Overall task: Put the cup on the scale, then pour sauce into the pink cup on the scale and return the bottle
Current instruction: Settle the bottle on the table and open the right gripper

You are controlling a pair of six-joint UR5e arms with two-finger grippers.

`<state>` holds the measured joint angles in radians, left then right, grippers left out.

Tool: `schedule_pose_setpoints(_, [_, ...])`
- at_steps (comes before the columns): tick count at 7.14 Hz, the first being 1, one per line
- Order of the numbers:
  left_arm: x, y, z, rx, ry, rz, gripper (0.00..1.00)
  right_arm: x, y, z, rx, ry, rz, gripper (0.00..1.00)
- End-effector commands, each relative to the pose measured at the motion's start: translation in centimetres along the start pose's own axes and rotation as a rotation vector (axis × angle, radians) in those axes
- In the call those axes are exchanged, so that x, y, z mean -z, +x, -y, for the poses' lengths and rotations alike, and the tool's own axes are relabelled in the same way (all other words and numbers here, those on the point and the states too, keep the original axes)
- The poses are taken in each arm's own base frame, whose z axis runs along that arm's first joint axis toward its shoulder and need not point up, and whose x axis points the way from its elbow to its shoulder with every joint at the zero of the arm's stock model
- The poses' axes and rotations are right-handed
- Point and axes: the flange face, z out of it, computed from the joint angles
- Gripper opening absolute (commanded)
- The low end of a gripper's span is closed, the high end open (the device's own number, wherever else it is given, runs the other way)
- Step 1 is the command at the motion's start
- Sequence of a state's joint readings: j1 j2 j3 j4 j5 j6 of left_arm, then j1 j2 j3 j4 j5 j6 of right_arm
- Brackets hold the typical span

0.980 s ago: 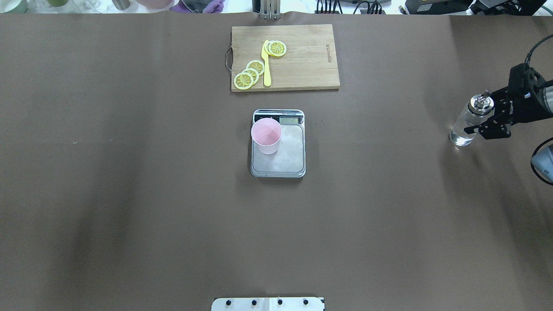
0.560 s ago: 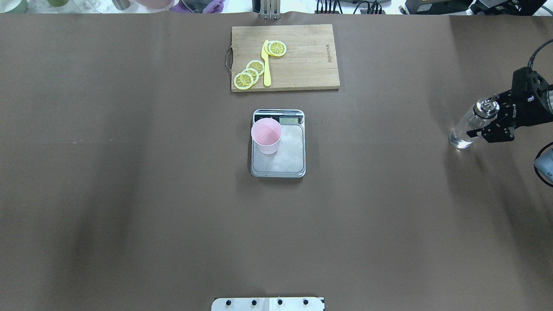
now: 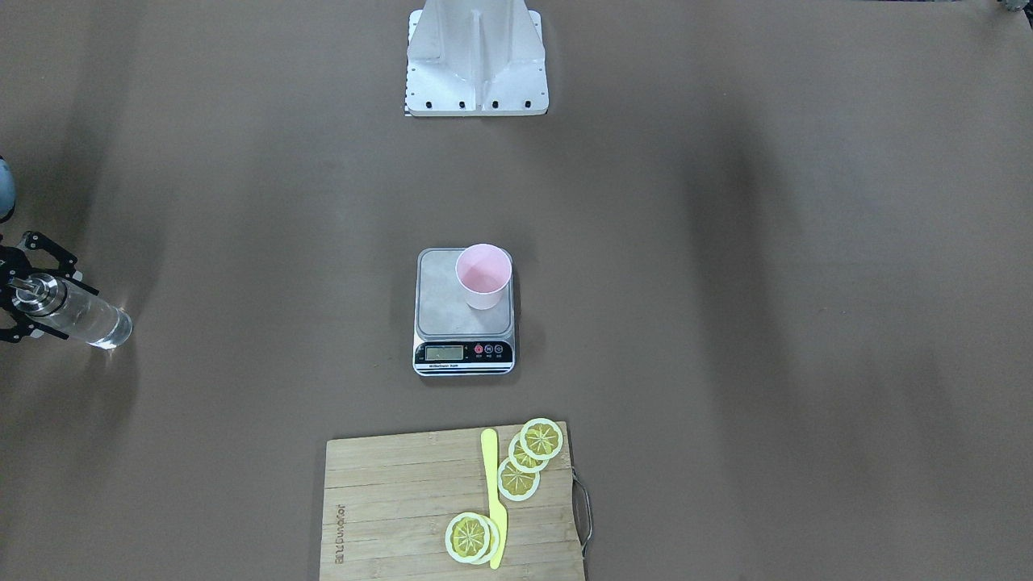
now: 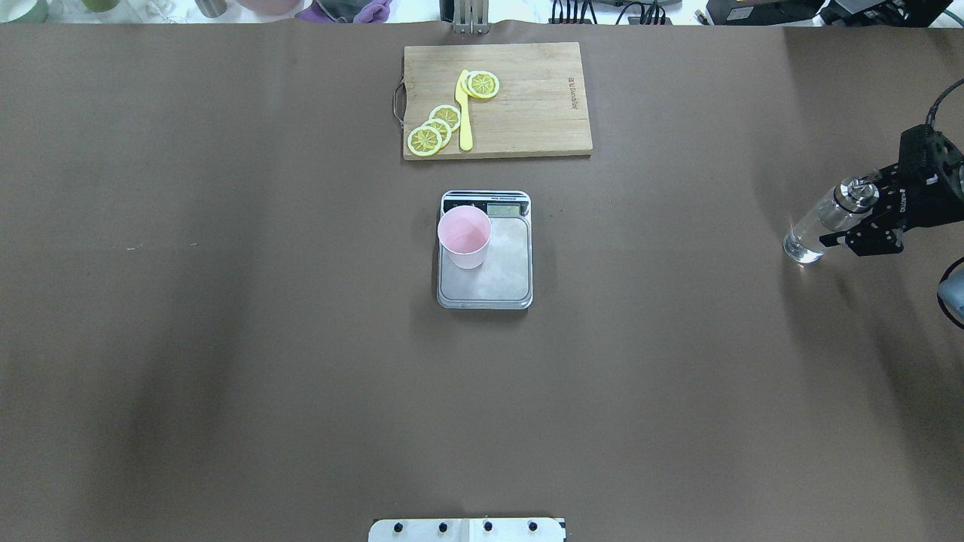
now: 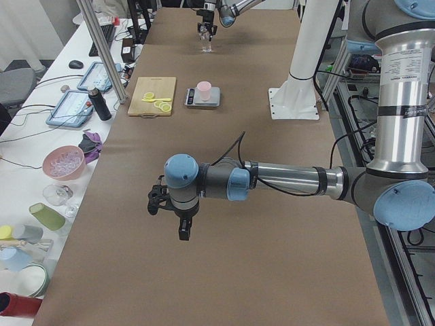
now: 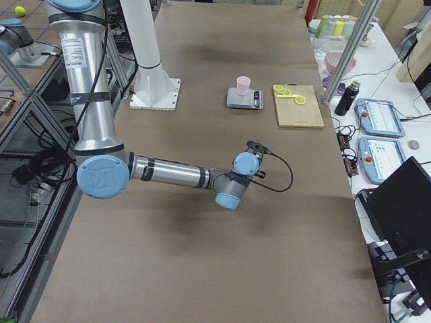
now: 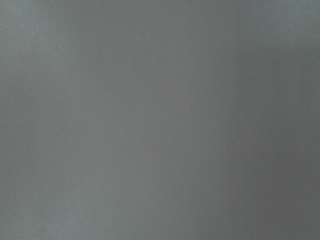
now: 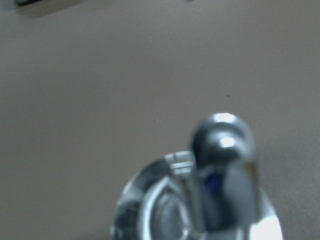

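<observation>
While the bottle (image 4: pixel 819 227) is being held just over the brown table (image 4: pixel 226 339), far out on the robot's right side, the right gripper (image 4: pixel 849 214) is hanging at the level of its upper part. Its fingers (image 4: pixel 843 239) are staying closed on the bottle, one on each side of the neck. In the front-facing view the bottle is showing between the fingers, and they are holding it. The sauce (image 4: pixel 804 245) inside is looking clear and is hard to see. The right wrist camera is showing mostly the shiny metal cap (image 8: pixel 224 160), very near and blurred.

The cup (image 4: pixel 465 235) is sitting on the scale (image 4: pixel 501 282), on the part of the platform toward the robot's left, well apart from the bottle. I cannot tell if anything is in it. Beyond the scale, away from the robot, a wooden cutting board (image 4: pixel 535 105) is lying with lemon slices (image 4: pixel 435 129) and a yellow knife (image 4: pixel 465 113) on it.

The left gripper (image 5: pixel 187 220) is hovering over the table, far from all these things. It is showing only in the left side view, so I cannot tell how its fingers are standing
</observation>
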<state>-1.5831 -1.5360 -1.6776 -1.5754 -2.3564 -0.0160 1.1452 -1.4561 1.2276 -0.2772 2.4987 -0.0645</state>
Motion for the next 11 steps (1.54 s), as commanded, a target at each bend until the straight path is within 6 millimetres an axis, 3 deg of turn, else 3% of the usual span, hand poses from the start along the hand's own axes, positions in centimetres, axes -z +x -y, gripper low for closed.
schedule_pose_setpoints(1, [0.1, 0.1, 0.1, 0.001, 0.001, -0.001, 0.98, 0.2, -0.1, -0.7, -0.005, -0.002, 0.006, 0.24])
schedule_pose_setpoints(6, [0.1, 0.1, 0.1, 0.001, 0.001, -0.001, 0.98, 1.1, -0.1, -2.0, -0.021, -0.007, 0.010, 0.31])
schedule_pose_setpoints(11, [0.1, 0.1, 0.1, 0.000, 0.001, 0.000, 0.98, 1.0, 0.0, -2.0, -0.024, -0.008, 0.012, 0.40])
